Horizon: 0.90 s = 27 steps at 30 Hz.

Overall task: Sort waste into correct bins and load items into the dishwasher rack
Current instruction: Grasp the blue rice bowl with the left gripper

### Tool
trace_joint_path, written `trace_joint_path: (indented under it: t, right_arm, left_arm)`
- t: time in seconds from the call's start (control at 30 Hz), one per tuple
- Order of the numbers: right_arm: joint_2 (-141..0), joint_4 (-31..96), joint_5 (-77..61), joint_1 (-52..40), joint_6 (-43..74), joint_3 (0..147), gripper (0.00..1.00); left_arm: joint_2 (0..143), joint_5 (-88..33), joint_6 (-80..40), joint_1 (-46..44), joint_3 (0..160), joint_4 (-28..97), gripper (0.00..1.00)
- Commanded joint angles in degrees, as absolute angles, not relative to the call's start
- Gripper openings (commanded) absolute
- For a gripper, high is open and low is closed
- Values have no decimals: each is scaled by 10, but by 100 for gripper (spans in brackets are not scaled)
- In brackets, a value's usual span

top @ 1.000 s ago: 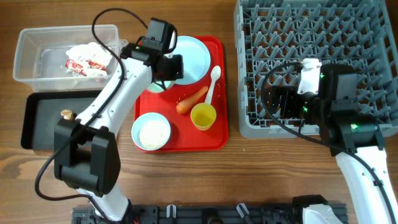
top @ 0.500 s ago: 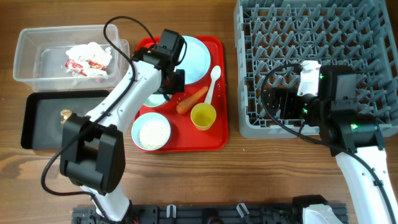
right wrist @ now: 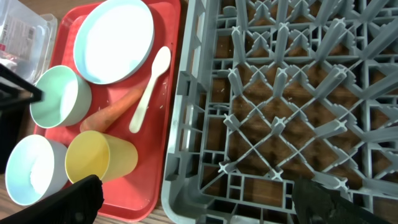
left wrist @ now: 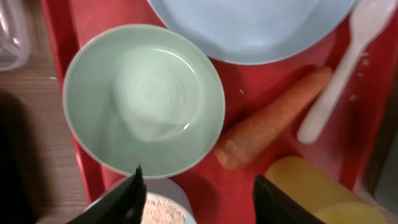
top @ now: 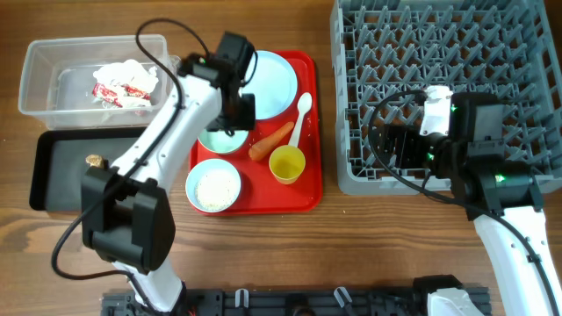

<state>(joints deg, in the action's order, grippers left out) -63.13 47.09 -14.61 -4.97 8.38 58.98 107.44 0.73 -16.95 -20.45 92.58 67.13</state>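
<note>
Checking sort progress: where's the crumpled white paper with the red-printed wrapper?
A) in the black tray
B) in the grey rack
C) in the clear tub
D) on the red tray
C: the crumpled paper lies inside the clear tub, and the black tray in front of it holds a small brown scrap, not paper.

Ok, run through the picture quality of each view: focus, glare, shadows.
Overhead: sharp and evenly lit, no strong glare. Left wrist: very close and slightly soft, a small glint inside the empty bowl, the fingers dark and blurred along the bottom edge. Right wrist: the rack is crisp, while that hand's fingers are dark blurs in the lower corners.
</note>
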Motion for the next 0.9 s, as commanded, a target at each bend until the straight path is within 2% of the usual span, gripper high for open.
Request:
trace_joint_path:
  t: [0.0,0.1,0.23,0.27,0.33,0.43,0.53,0.6,0.73,0.87]
  right_arm:
    - [-635,470,-156,-48,91,599,100]
    - [-635,470,-156,-48,90,599,100]
    - [-635,470,-156,-48,90,599,100]
    - [-635,470,-156,-48,91,599,100]
    - [-635,471,-156,-48,91,599,100]
    - [-635,472,-156,-48,92,599,100]
    - [-635,472,-156,-48,92,599,100]
    - [-635,472,-156,-48,92,599,100]
    - [-635,469,-156,-48,92,599,100]
    - [-635,468,-156,-48,92,599,100]
  left_arm:
    - [1034,-10,-209,-209,974,756,75]
    - [1036,-10,-240,-221,939,815,74]
    - [1036,-10,-245,-232,829,718,68]
    - [1037,-10,-245,-232,805,691,62]
    - [1037,-10,-238,-231,762,644,57]
    - [1038,-11,-238,-230,692,561,39]
    - [1039,-11,-239,-230,673,548,26]
    - [1039,-11,-245,-230,662,546,25]
    - [1039,-24,-249,-230,636,536,4]
    - [1038,-65,-249,-230,652,557,4]
